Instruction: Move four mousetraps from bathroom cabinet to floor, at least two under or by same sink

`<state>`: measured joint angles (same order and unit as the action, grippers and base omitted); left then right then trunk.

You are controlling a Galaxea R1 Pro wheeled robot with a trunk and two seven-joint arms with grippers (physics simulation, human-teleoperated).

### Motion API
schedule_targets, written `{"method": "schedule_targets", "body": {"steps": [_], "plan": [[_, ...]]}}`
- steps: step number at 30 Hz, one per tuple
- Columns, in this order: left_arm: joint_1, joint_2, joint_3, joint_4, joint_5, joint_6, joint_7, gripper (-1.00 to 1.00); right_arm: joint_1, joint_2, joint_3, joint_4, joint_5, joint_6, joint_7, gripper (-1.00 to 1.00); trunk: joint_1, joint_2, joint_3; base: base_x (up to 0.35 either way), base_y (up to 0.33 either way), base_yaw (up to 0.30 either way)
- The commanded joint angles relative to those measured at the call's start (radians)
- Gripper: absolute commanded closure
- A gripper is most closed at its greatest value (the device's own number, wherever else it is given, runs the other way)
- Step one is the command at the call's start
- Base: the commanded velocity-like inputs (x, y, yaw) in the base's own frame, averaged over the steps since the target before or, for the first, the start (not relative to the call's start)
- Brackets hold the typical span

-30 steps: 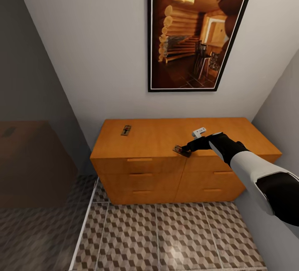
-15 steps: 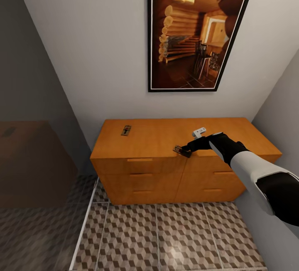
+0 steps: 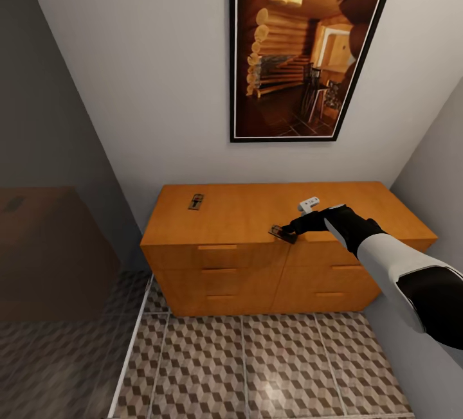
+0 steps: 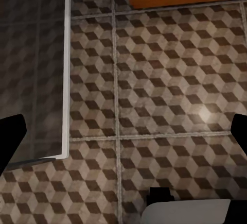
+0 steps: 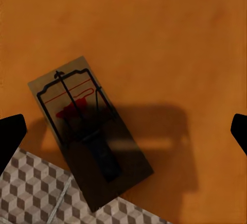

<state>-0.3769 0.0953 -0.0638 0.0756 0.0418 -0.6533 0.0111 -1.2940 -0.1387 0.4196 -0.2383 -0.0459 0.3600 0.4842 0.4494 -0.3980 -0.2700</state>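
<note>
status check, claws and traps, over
Right claw open over a trap that overhangs the cabinet front edge. Left claw open above floor. Second trap back left. Nothing in the way.

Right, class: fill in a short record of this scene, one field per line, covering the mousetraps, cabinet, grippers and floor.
Near mousetrap: on the cabinet top at its front edge, one corner overhanging
Far mousetrap: flat on the cabinet top, towards the back left
Right gripper: above the near mousetrap, fingers spread wide, not gripping
Left gripper: open, over the bathroom floor
Mousetraps on the floor: none seen
</note>
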Motion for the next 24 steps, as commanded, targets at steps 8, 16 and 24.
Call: {"method": "schedule_targets", "body": {"steps": [8, 16, 24], "plan": [[-0.002, 0.000, -0.007, 0.004, 0.004, -0.006, 0.001, -1.00, -0.001, -0.001, 0.004, -0.002, -0.005, 0.007, 0.002, -1.00, 0.001, -0.002, -0.002, 0.000, 0.010, 0.000], [-0.002, 0.000, -0.007, 0.004, 0.004, -0.006, 0.001, -1.00, -0.001, -0.001, 0.005, -0.001, -0.005, 0.007, 0.002, -1.00, 0.001, -0.002, -0.002, 0.000, 0.000, 0.000], [-0.002, 0.000, -0.007, 0.004, 0.004, -0.006, 0.001, -1.00, -0.001, -0.001, 0.005, -0.001, -0.005, 0.007, 0.002, -1.00, 0.001, -0.002, -0.002, 0.000, 0.000, 0.000]]}}
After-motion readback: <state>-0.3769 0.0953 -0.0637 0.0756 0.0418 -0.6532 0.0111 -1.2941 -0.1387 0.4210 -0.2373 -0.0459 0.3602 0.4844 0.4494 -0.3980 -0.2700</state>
